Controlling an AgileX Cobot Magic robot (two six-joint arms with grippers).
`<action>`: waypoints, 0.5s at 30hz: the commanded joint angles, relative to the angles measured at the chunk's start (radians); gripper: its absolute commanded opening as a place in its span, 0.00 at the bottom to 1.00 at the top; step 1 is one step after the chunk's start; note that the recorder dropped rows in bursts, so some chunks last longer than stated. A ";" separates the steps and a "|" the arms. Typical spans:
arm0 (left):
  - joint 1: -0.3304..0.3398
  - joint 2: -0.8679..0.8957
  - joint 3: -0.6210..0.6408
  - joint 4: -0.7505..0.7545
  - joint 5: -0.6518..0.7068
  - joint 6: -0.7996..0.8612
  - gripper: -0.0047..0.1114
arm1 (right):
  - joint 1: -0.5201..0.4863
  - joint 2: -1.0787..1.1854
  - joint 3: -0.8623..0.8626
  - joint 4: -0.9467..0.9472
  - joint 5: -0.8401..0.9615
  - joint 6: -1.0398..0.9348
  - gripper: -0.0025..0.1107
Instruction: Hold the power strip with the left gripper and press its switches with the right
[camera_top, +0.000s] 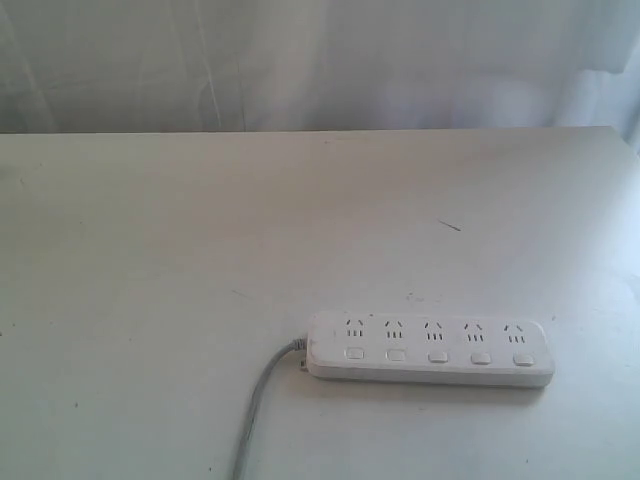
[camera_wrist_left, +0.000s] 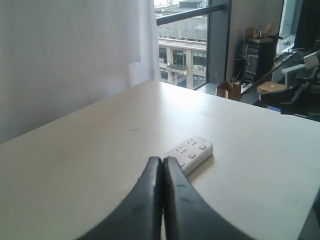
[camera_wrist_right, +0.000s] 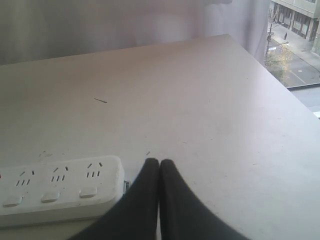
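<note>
The white power strip (camera_top: 430, 348) lies flat on the table near the front, five sockets in a row with a switch (camera_top: 438, 356) below each. Its grey cord (camera_top: 258, 405) leaves the left end and runs off the front edge. No gripper shows in the exterior view. In the left wrist view my left gripper (camera_wrist_left: 163, 161) is shut with nothing in it, short of the power strip (camera_wrist_left: 192, 150), whose near part it hides. In the right wrist view my right gripper (camera_wrist_right: 159, 163) is shut and empty, just off the end of the power strip (camera_wrist_right: 57, 187).
The pale table (camera_top: 200, 260) reaches back to a white curtain (camera_top: 300, 60). A small dark mark (camera_top: 450, 226) lies behind the strip. The left wrist view shows a window (camera_wrist_left: 185, 45) and office furniture (camera_wrist_left: 260, 60) past the table's far edge.
</note>
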 joint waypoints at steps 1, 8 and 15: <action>-0.006 0.000 -0.003 -0.006 0.023 -0.001 0.04 | -0.006 -0.005 0.004 -0.004 0.000 0.001 0.02; -0.006 0.010 -0.005 0.124 -0.088 -0.082 0.04 | -0.006 -0.005 0.004 -0.004 0.000 0.001 0.02; -0.006 0.062 -0.005 0.292 -0.162 -0.211 0.04 | -0.006 -0.005 0.004 -0.004 0.000 0.001 0.02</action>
